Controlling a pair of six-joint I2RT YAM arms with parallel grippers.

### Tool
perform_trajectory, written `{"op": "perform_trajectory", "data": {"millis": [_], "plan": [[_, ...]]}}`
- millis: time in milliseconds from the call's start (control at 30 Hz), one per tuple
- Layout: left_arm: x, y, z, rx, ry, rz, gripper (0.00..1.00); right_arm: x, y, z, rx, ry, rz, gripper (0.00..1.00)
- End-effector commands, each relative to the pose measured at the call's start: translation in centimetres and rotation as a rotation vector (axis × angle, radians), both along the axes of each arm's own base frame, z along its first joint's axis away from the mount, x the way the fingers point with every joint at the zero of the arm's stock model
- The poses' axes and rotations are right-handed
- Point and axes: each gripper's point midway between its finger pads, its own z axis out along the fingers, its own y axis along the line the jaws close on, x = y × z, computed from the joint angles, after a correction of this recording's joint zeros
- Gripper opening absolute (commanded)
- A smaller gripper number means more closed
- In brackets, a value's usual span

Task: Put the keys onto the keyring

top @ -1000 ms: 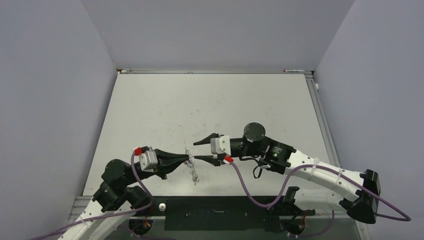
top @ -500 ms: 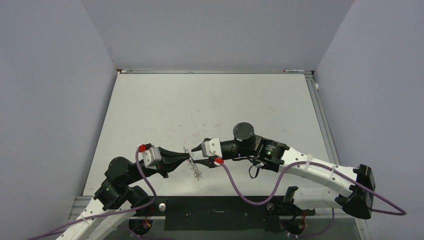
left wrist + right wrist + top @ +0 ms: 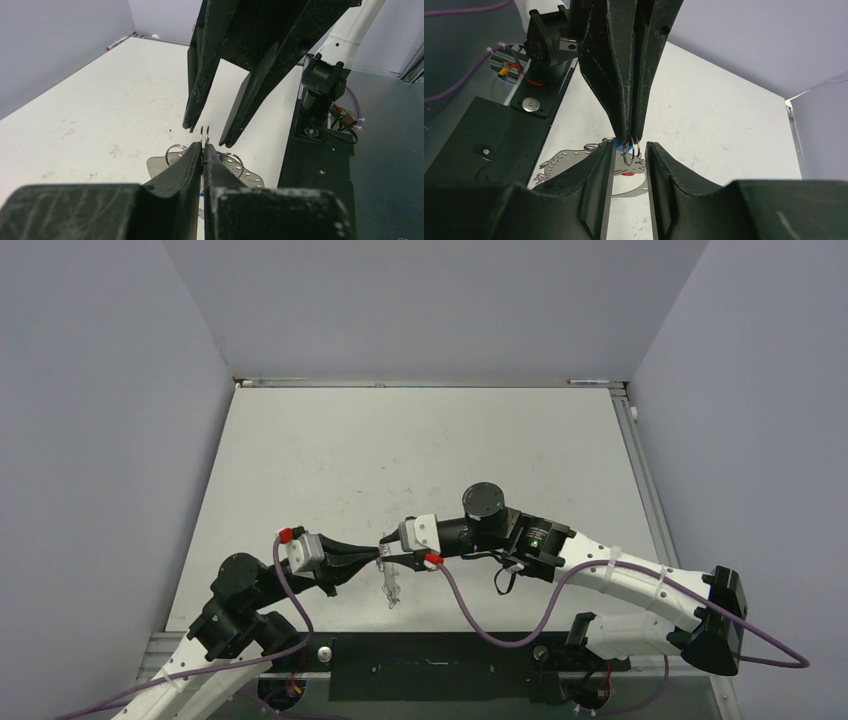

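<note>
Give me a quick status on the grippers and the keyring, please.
Left gripper shut on a small loop of the keyring. Right gripper open, straddling that loop. Nothing in the way.

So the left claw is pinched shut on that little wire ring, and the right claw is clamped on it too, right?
Not quite. The left gripper is shut on the small wire ring, but the right gripper is open: its fingers stand apart, one on each side of the ring. The right wrist view shows the gap.
</note>
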Motion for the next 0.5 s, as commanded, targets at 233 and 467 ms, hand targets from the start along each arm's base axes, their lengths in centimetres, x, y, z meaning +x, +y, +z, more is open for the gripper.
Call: {"op": "perform_trajectory", "data": {"millis": [233, 467], "plan": [[-0.08, 0.27, 2.62, -0.055, -0.045, 0.010, 0.00, 0.37, 1.48, 2.46, 0.079, -0.037, 0.008, 0.26], [-0.05, 0.29, 2.60, -0.054, -0.045, 0.012, 0.00, 0.44, 1.49, 2.64, 0.086, -0.042, 0.003, 0.22]]}}
